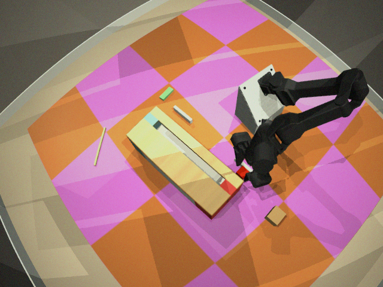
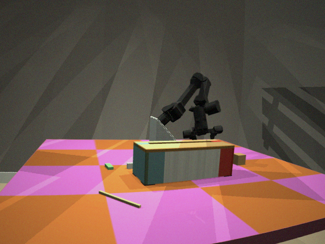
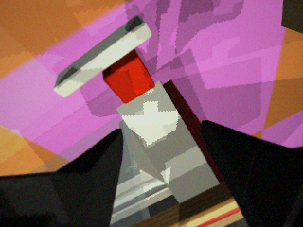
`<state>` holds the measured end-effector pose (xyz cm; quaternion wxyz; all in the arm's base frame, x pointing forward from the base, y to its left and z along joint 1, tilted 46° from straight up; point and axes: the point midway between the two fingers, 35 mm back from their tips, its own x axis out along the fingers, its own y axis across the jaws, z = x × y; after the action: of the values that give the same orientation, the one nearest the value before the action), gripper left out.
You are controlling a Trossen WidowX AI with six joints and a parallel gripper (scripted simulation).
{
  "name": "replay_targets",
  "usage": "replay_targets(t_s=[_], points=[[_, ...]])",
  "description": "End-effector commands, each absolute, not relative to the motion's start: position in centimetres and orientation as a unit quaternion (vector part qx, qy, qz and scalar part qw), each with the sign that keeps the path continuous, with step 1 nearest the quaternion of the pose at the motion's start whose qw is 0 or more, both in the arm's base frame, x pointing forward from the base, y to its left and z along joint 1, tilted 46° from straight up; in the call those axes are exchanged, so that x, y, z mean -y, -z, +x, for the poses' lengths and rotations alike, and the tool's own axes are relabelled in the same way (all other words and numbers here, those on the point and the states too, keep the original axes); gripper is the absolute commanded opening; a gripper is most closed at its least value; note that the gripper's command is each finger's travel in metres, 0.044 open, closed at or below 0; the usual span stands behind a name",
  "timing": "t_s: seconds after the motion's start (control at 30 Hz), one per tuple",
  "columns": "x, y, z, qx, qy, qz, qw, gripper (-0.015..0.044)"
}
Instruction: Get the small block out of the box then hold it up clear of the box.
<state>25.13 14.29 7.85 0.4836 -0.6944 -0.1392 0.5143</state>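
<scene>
The box (image 1: 173,157) (image 2: 191,162) stands upright, with a slot along its lid, a teal end and a red end. A small red block (image 1: 242,172) (image 3: 129,78) is outside the box near its red end. In the wrist view it sits between the outer end of a grey ramp (image 3: 185,163) and a white bar (image 3: 104,59). My gripper (image 1: 242,170) (image 3: 162,130) is open and empty, low beside the box's red end. In the wrist view the fingers straddle the ramp, and the block lies beyond their tips. The box hides the fingertips in the exterior view.
A tan cube (image 1: 276,215) (image 2: 239,159) lies beyond the red end. A green block (image 1: 166,93) (image 2: 108,166) and a pale bar (image 1: 182,114) (image 2: 129,165) lie near the teal end. A thin yellow stick (image 1: 99,146) (image 2: 119,199) lies before the clear front.
</scene>
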Motion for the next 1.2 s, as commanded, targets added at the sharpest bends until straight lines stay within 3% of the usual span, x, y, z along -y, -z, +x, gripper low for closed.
replay_targets(t_s=[0.0, 1.17], points=[[-14.7, -7.1, 24.8, 0.257, -0.461, -0.795, 0.299, 0.0285], [-17.1, -4.5, 25.1, 0.257, -0.462, -0.794, 0.298, 0.0285]])
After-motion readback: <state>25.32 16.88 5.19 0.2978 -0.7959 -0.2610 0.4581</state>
